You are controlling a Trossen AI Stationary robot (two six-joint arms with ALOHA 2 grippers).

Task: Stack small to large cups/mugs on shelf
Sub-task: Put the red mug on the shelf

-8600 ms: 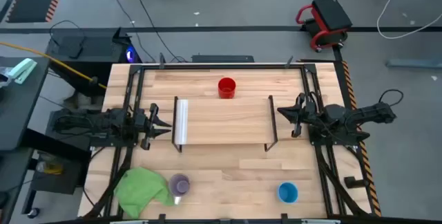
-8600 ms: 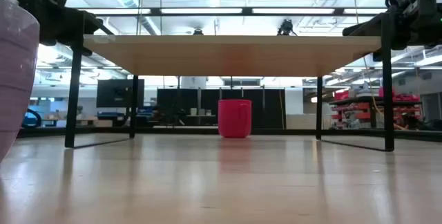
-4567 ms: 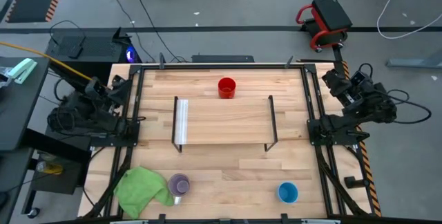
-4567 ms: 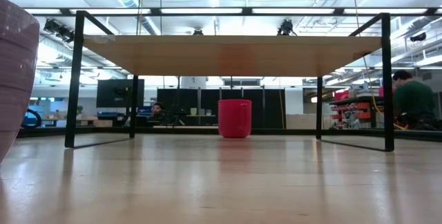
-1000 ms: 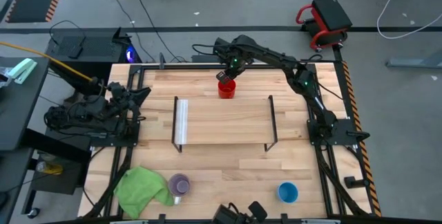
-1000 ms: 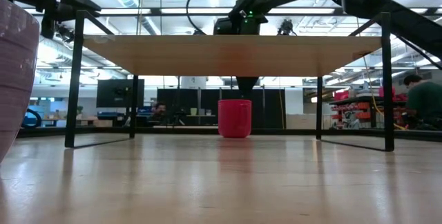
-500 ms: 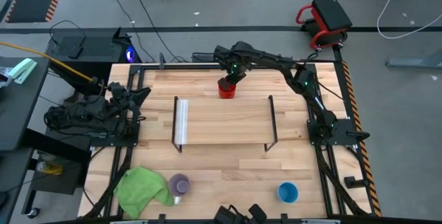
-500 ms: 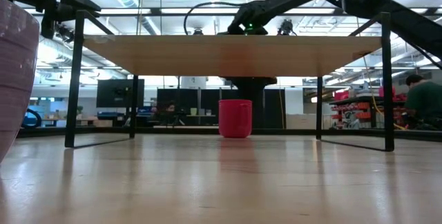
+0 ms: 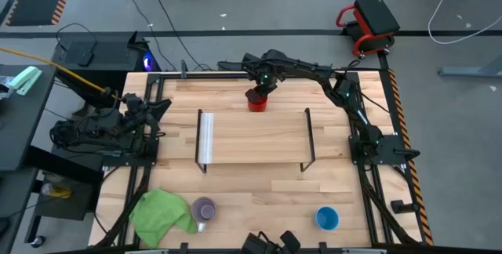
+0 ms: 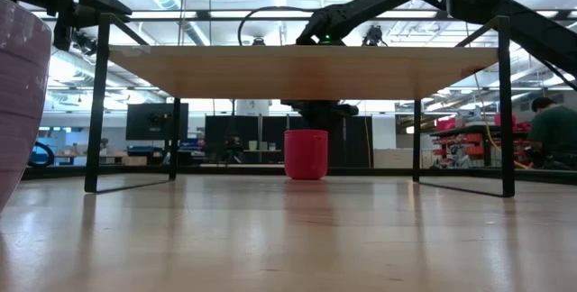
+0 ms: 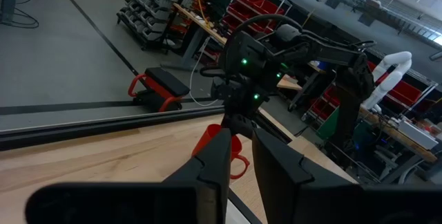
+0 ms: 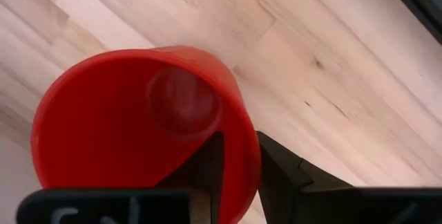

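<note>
The red mug [image 9: 256, 102] stands on the table behind the shelf [image 9: 255, 140], at the far middle; it also shows under the shelf board in the low view [image 10: 306, 154]. My right gripper [image 12: 240, 141] is over it, open around its wall. The pale purple mug [image 9: 204, 208] stands at the near left beside a green cloth, and the blue cup [image 9: 326, 218] at the near right. My left gripper [image 11: 240, 137] waits part open and empty above the table's left part. My right gripper has the red mug's wall at the rim [image 12: 239, 117] between its fingers, one finger [image 12: 207, 165] inside the mug and one [image 12: 276, 165] outside. The fingers come from above, pointing down, on the rim's far right side. The mug stands upright, its base on the table.
The shelf has black end frames and a white strip [image 9: 206, 139] along its left end. The green cloth [image 9: 161, 213] lies at the near left corner. A dark object [image 9: 271, 243] pokes in at the table's near edge. People show in the room behind the table.
My right gripper has come across from the table's right side and down to the red mug's rim. The mug stays upright on the table.
</note>
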